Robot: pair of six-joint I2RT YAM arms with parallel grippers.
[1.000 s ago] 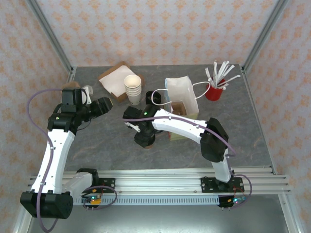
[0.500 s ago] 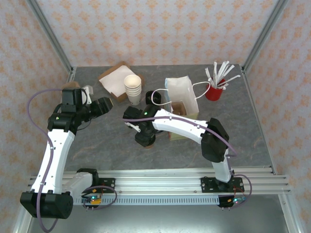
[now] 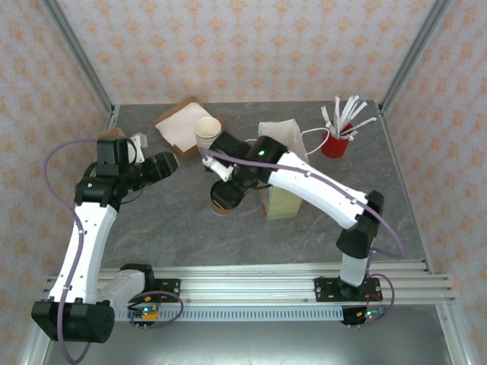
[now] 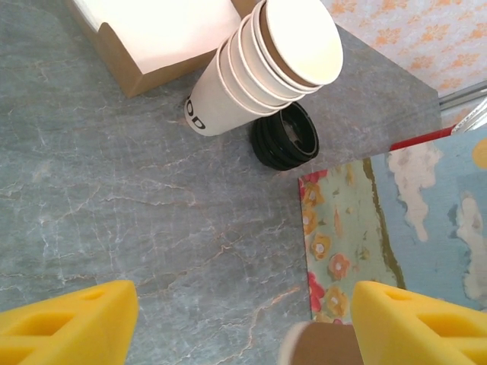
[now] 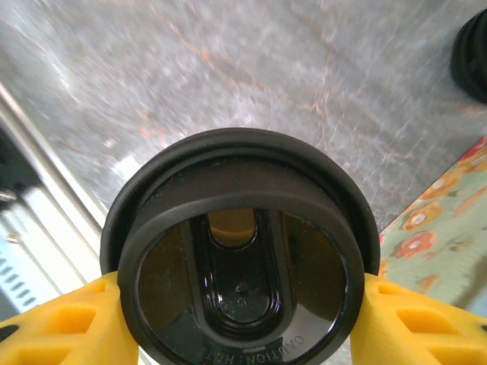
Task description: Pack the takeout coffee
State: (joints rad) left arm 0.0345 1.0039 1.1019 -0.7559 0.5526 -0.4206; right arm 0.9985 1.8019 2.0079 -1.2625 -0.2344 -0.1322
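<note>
At nine o'clock on the counter [image 3: 167, 220], the left fingers [image 3: 166, 164] [image 4: 68, 323] stand well apart with nothing between them, hanging above bare grey stone. At about twelve o'clock from them lies an open cardboard box [image 3: 176, 125] [image 4: 129, 68] lined with white paper. Just beside its right edge, at two o'clock from the left fingers, rises a stack of lidless cream cups [image 3: 205, 131] [image 4: 259, 65]. In the left wrist view the stack leans toward the camera, with a small pile of loose black lids [image 4: 285, 137] [image 5: 472, 53] touching its foot.

Toward the middle, at four o'clock from the left fingers, the right fingers [image 3: 230, 190] [image 5: 61, 319] are clamped on the takeout coffee [image 3: 221, 204] [image 5: 240, 251]. One yellow pad presses each side just under the rim of the black lid, whose sip slot faces the right wrist camera. The cup hangs near the counter's centre, and its base is clear of the stone.

At three o'clock from the coffee, just beside it, stands the paper bag [image 3: 283, 199] [image 4: 365, 228] [image 5: 441, 220], upright with a flowered side panel. At one o'clock from the bag, a red cup [image 3: 335, 144] holds white wrapped straws [image 3: 346, 112].
</note>
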